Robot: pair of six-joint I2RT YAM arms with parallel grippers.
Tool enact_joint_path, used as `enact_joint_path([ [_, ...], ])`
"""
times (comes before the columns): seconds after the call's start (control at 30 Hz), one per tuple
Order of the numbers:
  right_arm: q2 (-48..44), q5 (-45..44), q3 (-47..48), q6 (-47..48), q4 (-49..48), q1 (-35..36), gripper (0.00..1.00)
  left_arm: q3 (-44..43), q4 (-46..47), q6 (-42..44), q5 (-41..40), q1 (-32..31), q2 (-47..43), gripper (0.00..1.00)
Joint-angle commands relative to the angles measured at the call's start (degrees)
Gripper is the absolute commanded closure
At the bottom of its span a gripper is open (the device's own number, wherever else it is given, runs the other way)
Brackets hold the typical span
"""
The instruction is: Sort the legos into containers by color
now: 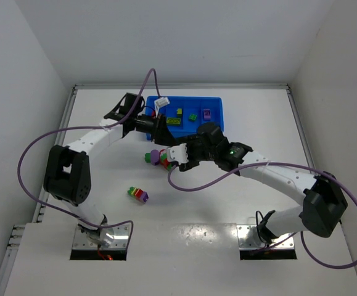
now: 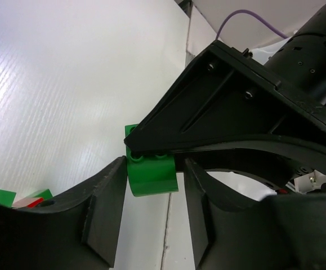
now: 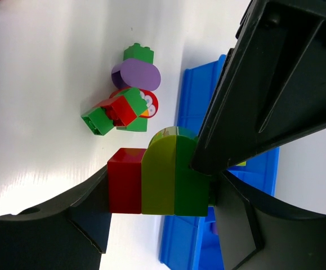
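1. Nearest the front of the white worktop, lying alone: a small loose stack of green, yellow, red and purple bricks, well apart from both hands.
2. Farther in, about mid-worktop: the right hand, closed on a held stack of three bricks in a row, red, then lime, then green. Red end against one finger, green end toward the other, the stack filling the gap between them.
3. Meeting it from the other side: the left hand, set narrow about the green brick at that stack's end. Brick right between the two fingers, touching one, with a sliver of worktop showing before the other; clamped or not, cannot tell. Across the brick's top, a black part of the right hand.
4. Just beside the held stack, down on the worktop and touching neither hand: a heap of legos, a round purple piece with a small green block above it, red and green blocks pressed against them.
5. Farthest back, just behind both hands: the blue tray. Inside, lying apart from one another, left to right: a lime piece, a yellow piece, a green piece, a purple piece. Dividers too faint to say which compartment for each.
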State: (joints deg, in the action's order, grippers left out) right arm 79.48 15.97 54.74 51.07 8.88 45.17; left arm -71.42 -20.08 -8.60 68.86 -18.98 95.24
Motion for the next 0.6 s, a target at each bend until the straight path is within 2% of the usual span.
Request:
enact_joint_path([
  [0.0,-0.12,-0.76,2.48,0.70,-3.96,0.36,0.89,-2.15,1.27,1.13,2.42,-1.06,0.30,0.52],
  [0.13,-0.12,-0.76,2.48,0.70,-3.96,0.36,0.89,-2.67,1.27,1.13,2.95,-1.58,0.82,0.59],
  [0.33,-0.64,-1.29,2.48,0.17,-5.80,0.36,0.89,-2.67,1.27,1.13,2.95,-1.58,1.35,0.61],
  [0.47,-1.17,-2.95,2.48,-1.05,-7.21,0.36,0.89,-3.20,1.27,1.13,2.95,-2.11,1.35,0.61],
  [0.57,-1.17,-3.48,1.95,-1.06,-8.35,0.36,0.89,-3.20,1.27,1.13,2.95,-2.11,1.88,0.56],
])
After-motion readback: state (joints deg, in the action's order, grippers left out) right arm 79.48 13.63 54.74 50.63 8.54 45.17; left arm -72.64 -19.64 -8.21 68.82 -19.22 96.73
